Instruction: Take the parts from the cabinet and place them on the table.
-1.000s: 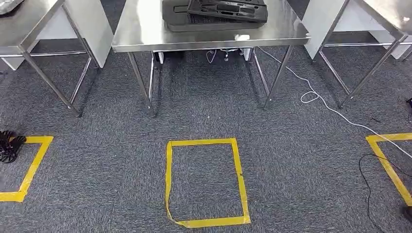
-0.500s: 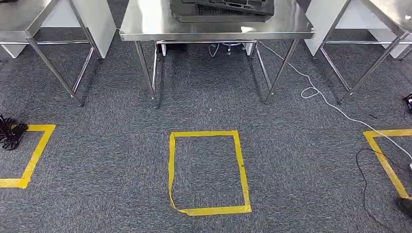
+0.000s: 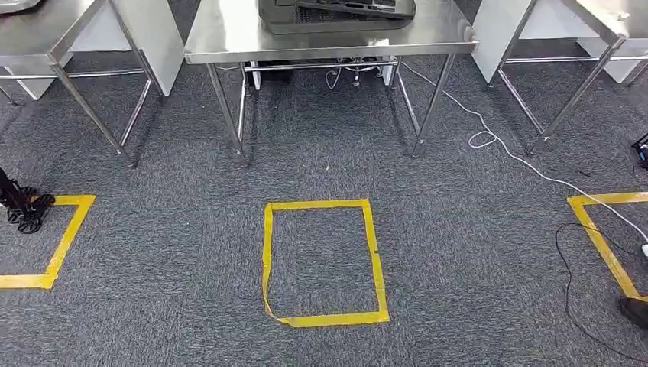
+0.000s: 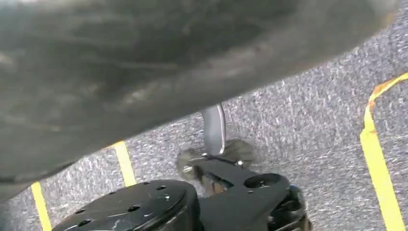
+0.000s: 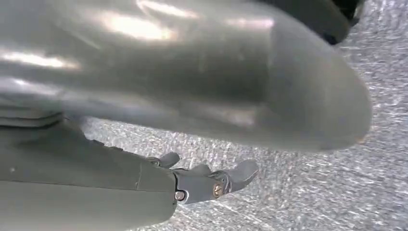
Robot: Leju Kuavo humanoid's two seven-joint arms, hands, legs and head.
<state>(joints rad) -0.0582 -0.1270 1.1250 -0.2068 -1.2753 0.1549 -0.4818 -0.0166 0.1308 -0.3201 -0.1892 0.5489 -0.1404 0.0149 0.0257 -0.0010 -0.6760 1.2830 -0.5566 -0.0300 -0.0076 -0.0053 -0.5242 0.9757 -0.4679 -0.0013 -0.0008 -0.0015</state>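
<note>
Facing the steel table (image 3: 229, 34) where black part trays (image 3: 336, 14) already lie, the robot hangs its empty right hand (image 5: 211, 183), fingers loosely apart, left hand's state indiscernible, and must next, seemingly, seek the cabinet.

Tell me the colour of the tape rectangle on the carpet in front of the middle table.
Yellow tape rectangle, seen best in the head view.
</note>
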